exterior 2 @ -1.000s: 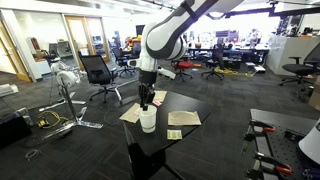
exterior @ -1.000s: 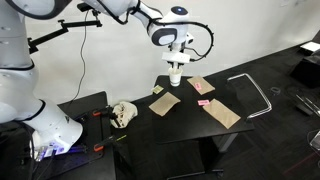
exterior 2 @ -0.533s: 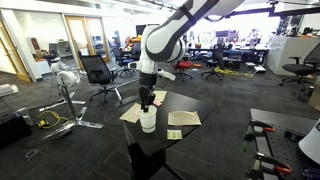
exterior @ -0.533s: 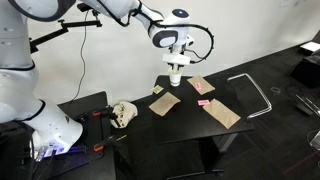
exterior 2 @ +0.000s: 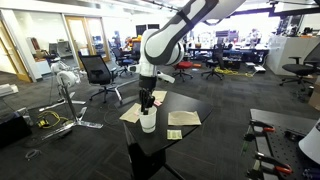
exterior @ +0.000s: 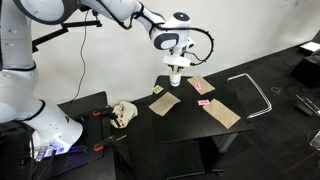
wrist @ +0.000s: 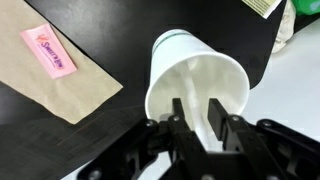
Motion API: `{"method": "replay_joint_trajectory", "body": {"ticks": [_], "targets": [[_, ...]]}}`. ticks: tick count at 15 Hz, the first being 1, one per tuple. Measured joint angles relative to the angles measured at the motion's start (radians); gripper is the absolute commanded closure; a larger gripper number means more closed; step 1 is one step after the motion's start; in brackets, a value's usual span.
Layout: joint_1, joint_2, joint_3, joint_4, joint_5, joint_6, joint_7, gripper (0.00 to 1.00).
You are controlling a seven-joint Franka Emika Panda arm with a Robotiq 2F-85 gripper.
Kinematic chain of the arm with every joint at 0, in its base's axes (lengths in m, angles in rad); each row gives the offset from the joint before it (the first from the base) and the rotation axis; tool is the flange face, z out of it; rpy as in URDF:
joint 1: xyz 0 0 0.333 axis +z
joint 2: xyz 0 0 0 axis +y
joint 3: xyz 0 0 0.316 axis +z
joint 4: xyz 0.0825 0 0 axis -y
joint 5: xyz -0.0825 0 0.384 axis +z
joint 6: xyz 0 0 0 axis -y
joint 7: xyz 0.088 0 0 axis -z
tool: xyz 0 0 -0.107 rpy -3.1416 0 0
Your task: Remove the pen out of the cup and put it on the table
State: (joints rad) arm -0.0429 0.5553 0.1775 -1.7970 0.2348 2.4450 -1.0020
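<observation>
My gripper (wrist: 197,115) is black, its 2 fingers (wrist: 216,115) dark against the plain white cup (wrist: 195,70) just ahead of them. Left of my gripper in the wrist view, a pink packet (wrist: 48,50) with purple lettering lies on tan paper (wrist: 70,88); the table (wrist: 110,30) under it is black.

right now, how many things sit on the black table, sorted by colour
white cup: 1
brown paper sheets: 3
pink packets: 2
small yellowish piece: 1
total: 7
What is inside the cup can't be made out, so it is not counted.
</observation>
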Motion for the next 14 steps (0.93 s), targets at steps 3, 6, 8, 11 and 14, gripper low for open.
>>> {"method": "replay_joint_trajectory", "body": {"ticks": [3,6,8,11,14], "targets": [[0.000,0.012,0.003,0.010,-0.001,0.000,0.000,0.67],[-0.003,0.024,0.010,0.020,-0.002,0.000,0.000,0.93],[-0.004,0.031,0.014,0.027,-0.003,0.000,0.000,1.00],[-0.006,0.038,0.018,0.033,-0.004,0.000,0.000,0.97],[-0.008,0.038,0.019,0.033,-0.006,0.000,0.000,0.97]]}}
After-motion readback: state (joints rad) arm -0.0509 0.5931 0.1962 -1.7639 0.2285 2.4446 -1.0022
